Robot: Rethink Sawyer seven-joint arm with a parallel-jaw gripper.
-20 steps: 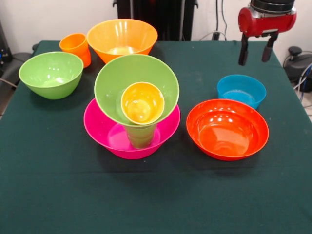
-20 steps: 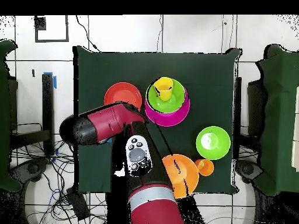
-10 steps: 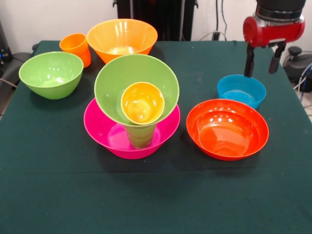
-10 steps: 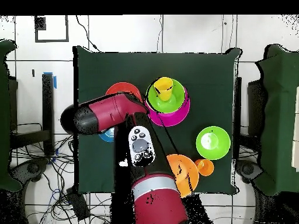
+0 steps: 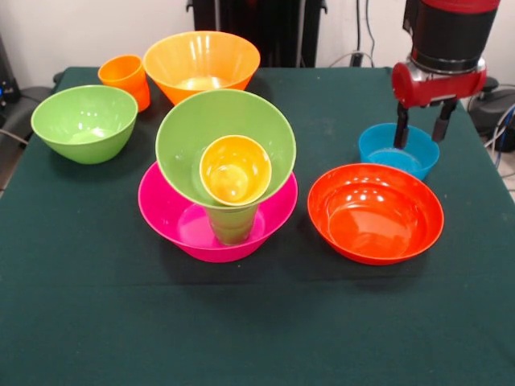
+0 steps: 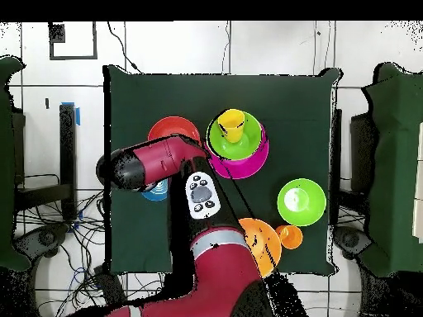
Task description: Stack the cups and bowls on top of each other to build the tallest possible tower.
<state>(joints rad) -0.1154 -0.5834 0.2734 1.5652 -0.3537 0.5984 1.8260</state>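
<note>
Gripper (image 5: 420, 135) is spread open, empty, fingers above the small translucent blue plastic bowl, probably lining up a grab.

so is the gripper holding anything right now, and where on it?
Nothing held. The gripper is open, fingers above the blue bowl.

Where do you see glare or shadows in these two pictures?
Front view: white glare spots inside the red-orange bowl and pink bowl; soft shadows lie under the bowls. Overhead view: the arm hides most of the blue bowl; white glare inside the green bowl at right.
</note>
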